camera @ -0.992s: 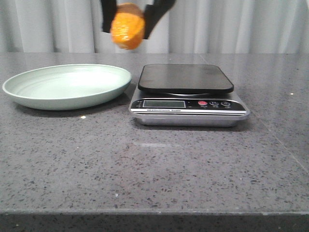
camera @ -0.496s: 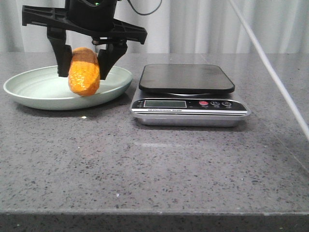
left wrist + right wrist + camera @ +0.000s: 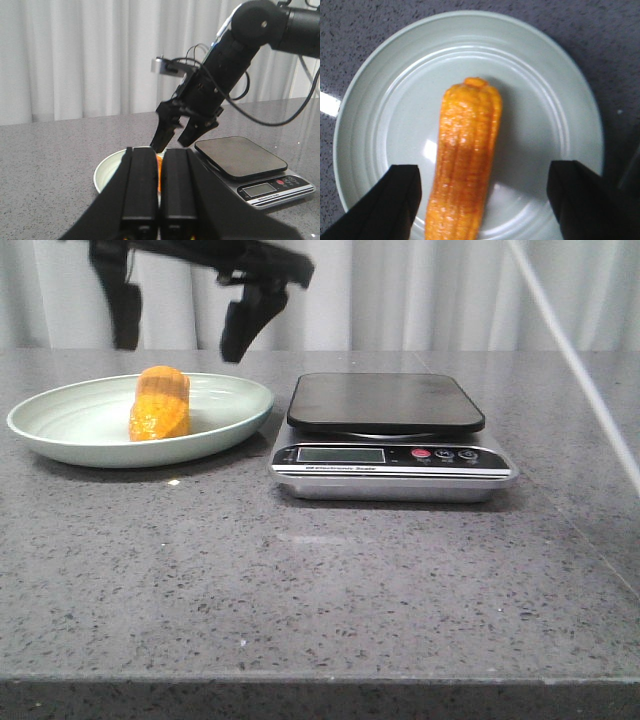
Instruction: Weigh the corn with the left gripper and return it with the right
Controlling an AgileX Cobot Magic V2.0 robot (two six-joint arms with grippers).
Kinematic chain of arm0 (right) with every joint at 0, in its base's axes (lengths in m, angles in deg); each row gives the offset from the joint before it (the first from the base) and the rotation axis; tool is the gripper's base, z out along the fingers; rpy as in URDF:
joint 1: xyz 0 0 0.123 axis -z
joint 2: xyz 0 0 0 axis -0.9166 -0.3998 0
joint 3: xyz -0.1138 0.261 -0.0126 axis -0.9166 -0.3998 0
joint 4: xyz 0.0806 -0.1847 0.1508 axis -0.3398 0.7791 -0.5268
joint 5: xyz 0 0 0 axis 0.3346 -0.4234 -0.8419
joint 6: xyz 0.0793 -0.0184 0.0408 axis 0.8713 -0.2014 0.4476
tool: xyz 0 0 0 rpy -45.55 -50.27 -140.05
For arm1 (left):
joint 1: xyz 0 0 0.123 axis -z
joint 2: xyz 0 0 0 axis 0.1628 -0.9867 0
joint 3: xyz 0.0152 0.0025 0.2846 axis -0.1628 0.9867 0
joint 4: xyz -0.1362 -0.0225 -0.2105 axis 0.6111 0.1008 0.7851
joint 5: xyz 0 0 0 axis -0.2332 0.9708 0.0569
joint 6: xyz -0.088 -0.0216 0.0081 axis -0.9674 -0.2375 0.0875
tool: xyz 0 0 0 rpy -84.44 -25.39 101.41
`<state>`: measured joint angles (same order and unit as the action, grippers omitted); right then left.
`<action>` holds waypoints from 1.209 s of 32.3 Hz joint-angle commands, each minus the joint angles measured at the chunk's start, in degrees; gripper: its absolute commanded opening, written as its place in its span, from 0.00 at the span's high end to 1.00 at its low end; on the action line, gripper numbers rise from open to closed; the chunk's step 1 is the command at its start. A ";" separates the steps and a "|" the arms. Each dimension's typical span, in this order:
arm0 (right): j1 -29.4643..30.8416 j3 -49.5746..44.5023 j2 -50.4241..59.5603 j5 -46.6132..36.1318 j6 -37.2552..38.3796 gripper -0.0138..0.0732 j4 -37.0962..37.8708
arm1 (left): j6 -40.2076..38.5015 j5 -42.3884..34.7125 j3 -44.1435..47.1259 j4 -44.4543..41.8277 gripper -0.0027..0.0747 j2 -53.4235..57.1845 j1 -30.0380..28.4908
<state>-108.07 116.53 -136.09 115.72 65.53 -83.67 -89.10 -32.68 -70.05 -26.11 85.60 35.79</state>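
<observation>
Corn: one orange-yellow corn cob (image 3: 160, 405) lies on its side in the pale green plate (image 3: 60, 430), left of the scale.
Right wrist view: looks straight down on the cob (image 3: 465, 160), showing its kernel rows and both dark fingertips (image 3: 395, 200) spread wide either side, touching nothing.
Front view: here the scale's display and buttons face the reader (one kitchen scale (image 3: 390, 445), platform bare).
Right gripper: the right gripper (image 3: 180, 325) hangs above the plate, jaws wide apart, pointing down.
Left gripper: in the left wrist view the left gripper (image 3: 159, 185) has its two fingers pressed together, holding nothing, aimed level toward the plate.
Table: one grey speckled table (image 3: 320, 590).
</observation>
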 commanded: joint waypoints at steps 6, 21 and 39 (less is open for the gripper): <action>5.05 2.75 10.66 7.53 -3.98 0.13 5.86 | -0.11 -4.37 -1.46 -0.13 0.80 0.59 -0.08; 13.53 -16.38 32.46 2.13 -12.26 0.13 6.84 | -0.11 -4.37 -1.46 -0.13 0.80 0.59 -0.08; 16.92 -70.07 76.67 -20.58 -12.40 0.13 9.46 | -0.11 -4.26 -1.46 -0.13 0.80 0.59 -0.08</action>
<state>-91.50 50.74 -66.07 102.08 53.69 -76.21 -89.10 -32.68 -70.05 -26.11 85.60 35.79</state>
